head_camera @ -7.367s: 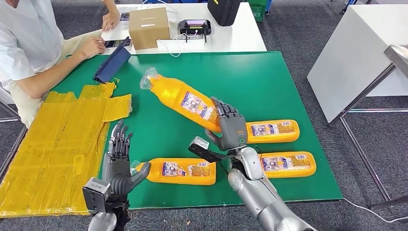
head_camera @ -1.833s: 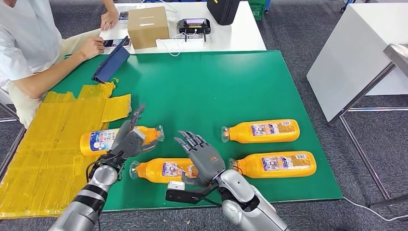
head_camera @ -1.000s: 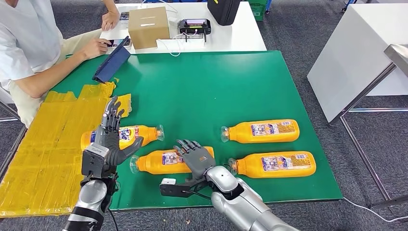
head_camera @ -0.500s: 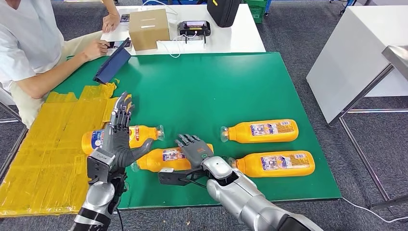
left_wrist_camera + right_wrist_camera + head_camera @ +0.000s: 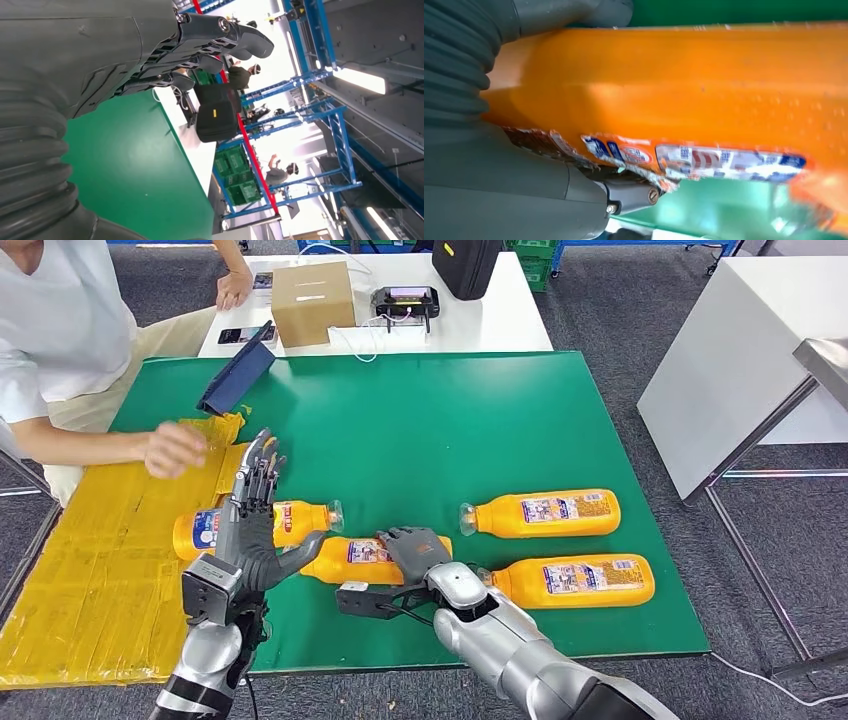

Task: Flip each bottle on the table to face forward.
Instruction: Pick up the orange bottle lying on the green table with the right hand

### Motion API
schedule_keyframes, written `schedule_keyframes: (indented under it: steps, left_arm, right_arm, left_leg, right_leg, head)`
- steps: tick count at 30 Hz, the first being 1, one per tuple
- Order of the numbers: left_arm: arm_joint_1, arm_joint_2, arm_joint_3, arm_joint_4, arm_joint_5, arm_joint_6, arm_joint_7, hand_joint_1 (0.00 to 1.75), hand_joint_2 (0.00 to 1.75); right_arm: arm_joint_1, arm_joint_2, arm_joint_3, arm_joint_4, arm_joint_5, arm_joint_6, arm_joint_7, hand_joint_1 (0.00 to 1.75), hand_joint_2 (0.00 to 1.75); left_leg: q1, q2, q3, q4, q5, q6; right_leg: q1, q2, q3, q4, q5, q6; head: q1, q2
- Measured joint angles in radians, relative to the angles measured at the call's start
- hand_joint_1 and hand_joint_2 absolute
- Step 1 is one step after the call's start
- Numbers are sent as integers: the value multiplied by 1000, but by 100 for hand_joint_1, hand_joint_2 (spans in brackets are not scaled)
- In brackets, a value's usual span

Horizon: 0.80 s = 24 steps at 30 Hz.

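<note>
— Where is the bottle (image 5: 372,558)?
— Near the table's (image 5: 500,410) front edge, gripped by the right hand (image 5: 413,548).
— The left hand (image 5: 248,530)?
— Raised, fingers spread, nothing held.

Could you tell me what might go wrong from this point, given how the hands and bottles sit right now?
1. The right hand grips the near-left bottle at its base end only, so it might slip or roll as it is turned.
2. The raised left hand is high above the flipped bottle; a stray move down could knock it off its front.
3. A person's hand reaches over the yellow sheet near the left hand, so contact is possible.
</note>
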Motion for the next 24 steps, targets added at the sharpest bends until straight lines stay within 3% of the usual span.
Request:
schedule_keyframes:
  steps: [4, 8, 13, 19, 22, 24]
  left_arm:
    - [39, 2, 1, -35, -9, 7, 4, 0, 175]
    - [78, 3, 1, -70, -27, 8, 10, 0, 175]
    - [100, 3, 1, -89, -33, 9, 13, 0, 175]
    - [123, 4, -3, -93, -57, 12, 29, 0, 175]
    - [137, 5, -20, -93, -80, 23, 40, 0, 175]
    - [143, 5, -32, -93, -88, 28, 43, 0, 175]
  right_arm:
    - [63, -22, -57, -87, -38, -129, -28, 175, 175]
    - [173, -54, -140, -277, -82, -254, -90, 175, 175]
    - [257, -80, -215, -454, -107, -299, -131, 175, 175]
    - [396, -77, -332, -699, -256, -504, -347, 175, 175]
    - [473, -51, -426, -847, -344, -529, -475, 175, 175]
    - [507, -34, -478, -922, -371, -531, -516, 175, 175]
  left_leg:
    - [0, 0, -3, 0, 0, 0]
    - [0, 0, -7, 0, 0, 0]
    - [0, 0, -10, 0, 0, 0]
    - [0, -3, -13, 0, -1, 0]
    - [-1, -3, -15, 0, -1, 0]
    - [-1, -3, -15, 0, -1, 0]
  right_leg:
    - [0, 0, -2, 0, 0, 0]
    - [0, 0, -6, 0, 0, 0]
    - [0, 0, -10, 0, 0, 0]
    - [0, -1, -12, 0, -1, 0]
    - [0, -1, -14, 0, -1, 0]
    - [0, -1, -14, 0, -1, 0]
  head:
    - [0, 0]
    - [0, 0]
    - [0, 0]
    - [0, 0]
    - [0, 0]
    - [0, 0]
